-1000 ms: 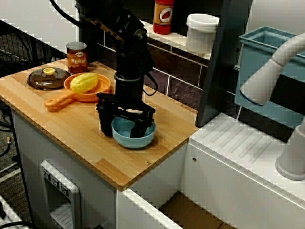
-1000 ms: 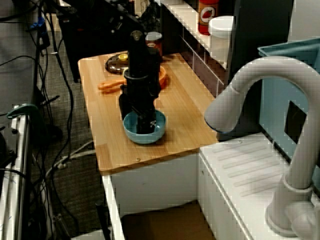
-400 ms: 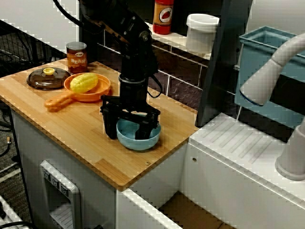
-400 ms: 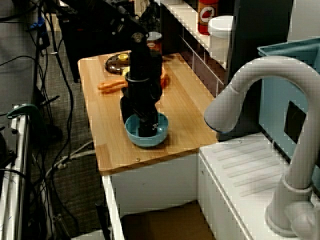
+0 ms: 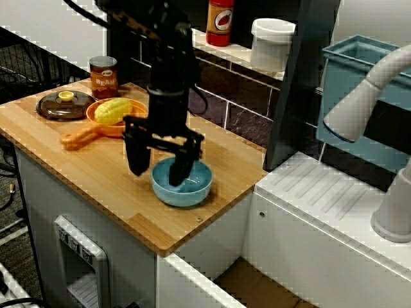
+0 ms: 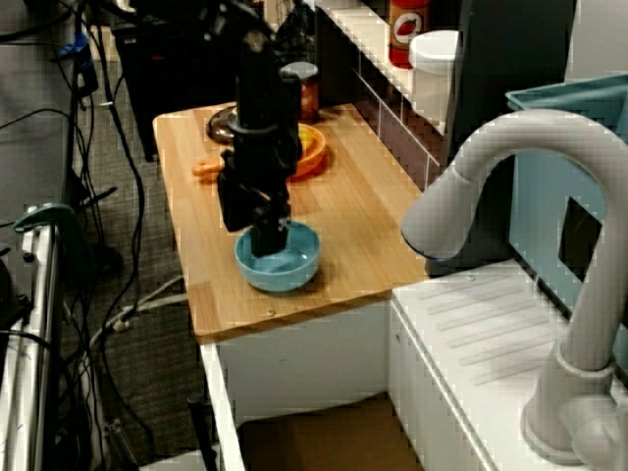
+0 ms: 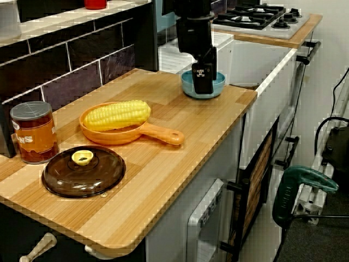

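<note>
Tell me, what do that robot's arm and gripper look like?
The arm is all black, built of thick round sections, with a thin black cable looping beside it. The gripper is black too, a boxy base with two long flat fingers. One finger carries a small white marking.

The brown can at the far left of the counter bears a label whose word looks like "Beans", though it is blurred. The white oval label of the red bottle on the far shelf is unreadable.
</note>
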Controlling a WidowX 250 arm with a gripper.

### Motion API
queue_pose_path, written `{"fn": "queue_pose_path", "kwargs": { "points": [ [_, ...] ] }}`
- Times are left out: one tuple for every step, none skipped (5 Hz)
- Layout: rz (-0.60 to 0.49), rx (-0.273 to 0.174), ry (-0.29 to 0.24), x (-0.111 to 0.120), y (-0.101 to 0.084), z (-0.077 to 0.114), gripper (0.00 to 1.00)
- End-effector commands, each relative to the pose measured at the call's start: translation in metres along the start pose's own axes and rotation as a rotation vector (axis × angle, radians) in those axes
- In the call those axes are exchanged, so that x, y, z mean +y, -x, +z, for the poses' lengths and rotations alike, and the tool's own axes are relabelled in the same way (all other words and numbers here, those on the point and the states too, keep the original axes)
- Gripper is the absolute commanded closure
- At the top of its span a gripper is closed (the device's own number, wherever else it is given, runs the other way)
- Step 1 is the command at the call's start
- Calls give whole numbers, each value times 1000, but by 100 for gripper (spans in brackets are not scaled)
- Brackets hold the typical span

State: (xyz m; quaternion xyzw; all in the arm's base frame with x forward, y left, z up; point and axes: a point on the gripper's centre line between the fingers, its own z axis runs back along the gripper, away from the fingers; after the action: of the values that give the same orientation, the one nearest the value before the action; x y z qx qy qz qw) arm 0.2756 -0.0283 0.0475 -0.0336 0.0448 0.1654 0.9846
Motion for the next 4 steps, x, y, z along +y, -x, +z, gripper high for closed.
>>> {"fn": "queue_pose_path", "kwargs": {
  "points": [
    [-2, -62, 67, 9, -4, 42, 0],
    [-8, -74, 98, 7, -6, 60, 0],
    [-15, -97, 129, 9, -13, 82, 0],
    [-26, -170, 95, 13, -23, 93, 0]
  ]
}}
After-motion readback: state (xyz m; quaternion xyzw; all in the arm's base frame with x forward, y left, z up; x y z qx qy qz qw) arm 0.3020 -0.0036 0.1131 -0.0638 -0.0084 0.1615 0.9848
